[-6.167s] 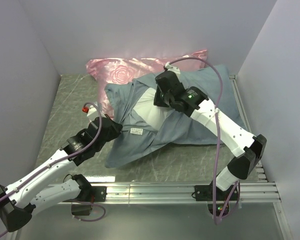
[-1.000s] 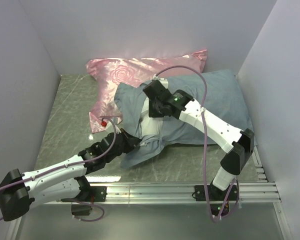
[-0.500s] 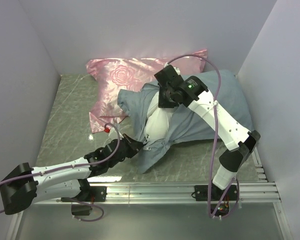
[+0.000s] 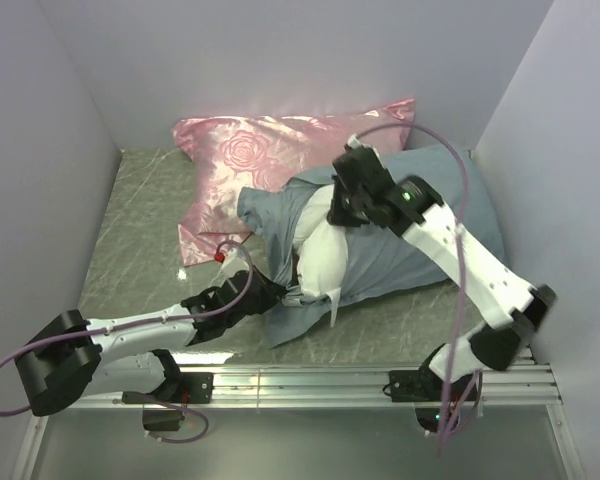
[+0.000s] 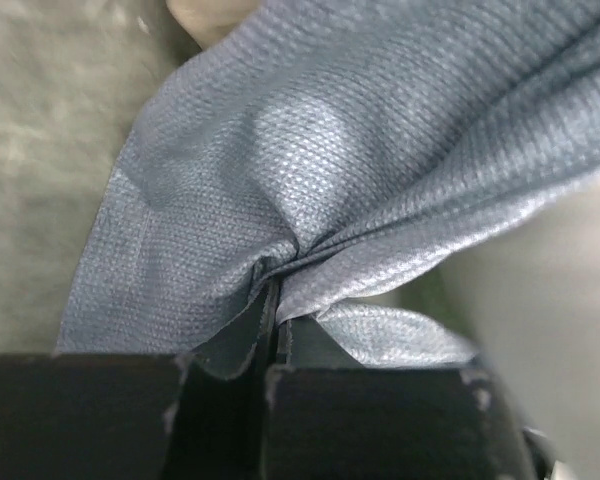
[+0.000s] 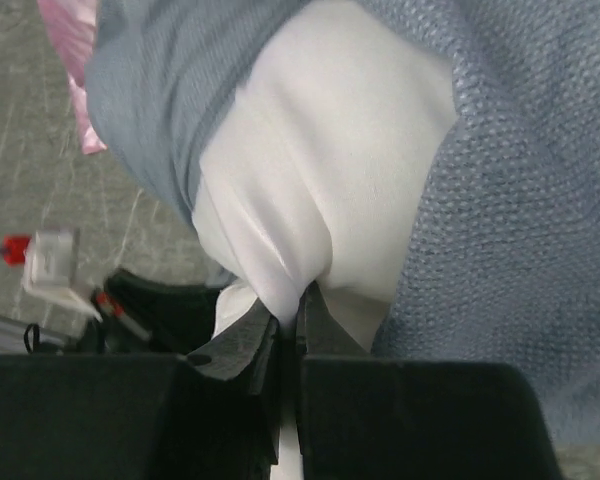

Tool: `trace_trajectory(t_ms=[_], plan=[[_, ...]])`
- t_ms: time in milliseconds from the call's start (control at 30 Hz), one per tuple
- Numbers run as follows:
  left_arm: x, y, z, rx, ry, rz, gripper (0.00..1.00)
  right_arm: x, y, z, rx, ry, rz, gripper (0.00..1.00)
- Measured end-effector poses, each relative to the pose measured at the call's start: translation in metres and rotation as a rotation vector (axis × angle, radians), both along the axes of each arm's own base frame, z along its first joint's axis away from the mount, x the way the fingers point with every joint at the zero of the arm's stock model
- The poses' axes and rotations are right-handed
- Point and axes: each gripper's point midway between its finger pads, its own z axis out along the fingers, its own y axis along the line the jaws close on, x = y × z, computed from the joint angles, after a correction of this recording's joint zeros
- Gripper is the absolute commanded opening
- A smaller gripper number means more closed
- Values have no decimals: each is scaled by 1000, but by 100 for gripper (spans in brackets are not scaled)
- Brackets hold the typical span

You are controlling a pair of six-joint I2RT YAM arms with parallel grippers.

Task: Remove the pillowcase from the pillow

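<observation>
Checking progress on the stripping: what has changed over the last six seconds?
The left gripper, shut on the pillowcase, drew its open edge toward the near side. The right gripper, shut on the pillow, shifted right. More white pillow now shows. The pink pillow stayed put.

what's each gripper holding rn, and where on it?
The left gripper is shut on a bunched fold of the pillowcase near its edge; the right gripper pinches a fold of the exposed white pillow.

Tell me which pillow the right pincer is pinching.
The plain white pillow, poking from the blue-grey pillowcase; the pink rose-patterned pillow lies ungripped behind.
</observation>
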Motion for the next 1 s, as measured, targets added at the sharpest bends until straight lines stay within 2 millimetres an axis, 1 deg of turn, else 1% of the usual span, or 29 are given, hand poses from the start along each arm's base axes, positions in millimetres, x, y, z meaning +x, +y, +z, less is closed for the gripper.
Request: trace_trajectory(t_ms=[33, 100, 167, 200, 267, 300, 333, 367, 400, 433, 500, 533, 633, 700, 767, 833, 900, 1000], plan=[[3, 2, 2, 9, 0, 2, 0, -7, -2, -3, 28, -18, 3, 0], [9, 9, 4, 39, 9, 7, 1, -29, -7, -11, 74, -50, 16, 0], [14, 18, 8, 73, 20, 16, 6, -50, -4, -17, 118, -92, 38, 0], [16, 22, 12, 87, 22, 21, 9, -61, -2, -24, 137, -109, 50, 0], [19, 31, 21, 117, 25, 34, 24, -76, 5, -37, 168, -128, 68, 0], [20, 36, 25, 134, 22, 40, 31, -85, 7, -47, 177, -128, 76, 0], [21, 42, 29, 150, 21, 51, 44, -89, 11, -58, 190, -129, 79, 0], [21, 47, 32, 170, 16, 54, 48, -94, 13, -68, 196, -121, 82, 0], [21, 51, 36, 181, 12, 58, 53, -97, 15, -79, 197, -110, 81, 0], [21, 55, 42, 189, 2, 62, 61, -99, 16, -90, 196, -99, 78, 0], [19, 60, 56, 186, -23, 62, 65, -101, 20, -102, 194, -88, 71, 0], [18, 62, 62, 182, -36, 65, 69, -101, 22, -104, 199, -90, 68, 0], [17, 72, 81, 178, -83, 86, 74, -98, 26, -103, 224, -106, 53, 0], [19, 77, 87, 192, -102, 95, 76, -96, 26, -101, 232, -114, 46, 0], [24, 79, 89, 231, -102, 100, 78, -96, 27, -100, 235, -116, 44, 0], [31, 76, 89, 265, -101, 101, 80, -97, 27, -100, 233, -119, 44, 0], [36, 75, 88, 293, -102, 100, 79, -98, 28, -100, 230, -124, 43, 0], [44, 75, 94, 311, -120, 98, 78, -98, 28, -100, 229, -129, 41, 0]])
